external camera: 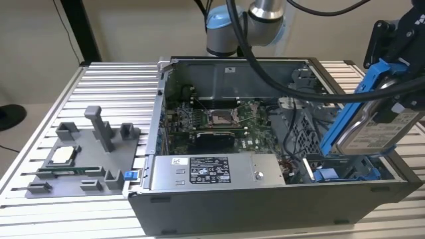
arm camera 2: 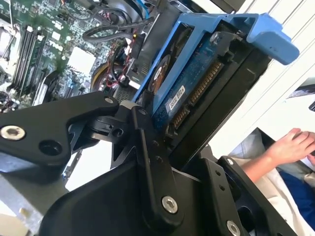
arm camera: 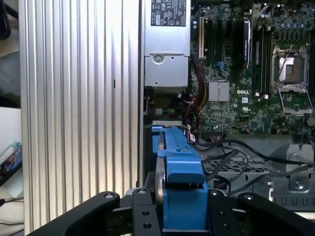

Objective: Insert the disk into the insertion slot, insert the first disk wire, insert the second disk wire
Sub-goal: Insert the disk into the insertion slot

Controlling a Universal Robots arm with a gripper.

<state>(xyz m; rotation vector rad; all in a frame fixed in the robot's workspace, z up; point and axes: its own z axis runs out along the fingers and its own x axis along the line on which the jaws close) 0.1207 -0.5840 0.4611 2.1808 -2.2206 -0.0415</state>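
My gripper [external camera: 396, 92] is shut on the disk [external camera: 379, 130], a silver drive with a white label clipped in a bright blue carrier frame [external camera: 345, 117]. The disk hangs tilted over the case's corner on the exterior view's right. Its lower end is just above the insertion slot [external camera: 345, 174], a grey metal bay with blue plastic parts. In the first wrist view the gripper [arm camera: 179, 209] clamps the blue carrier [arm camera: 178, 167] edge-on between its black fingers [arm camera: 142, 216]. The second wrist view shows the disk's circuit-board side [arm camera 2: 189, 91] and connector. Thin cables [arm camera: 221, 147] lie beside the bay.
The open computer case [external camera: 265, 204] rests on a ribbed aluminium table [external camera: 113, 84]. The silver labelled power-supply box [external camera: 219, 172] sits next to the bay, the motherboard [external camera: 216, 119] behind it. A grey fixture with parts [external camera: 79, 159] lies at the exterior view's left. A person's hand [arm camera 2: 295, 147] is nearby.
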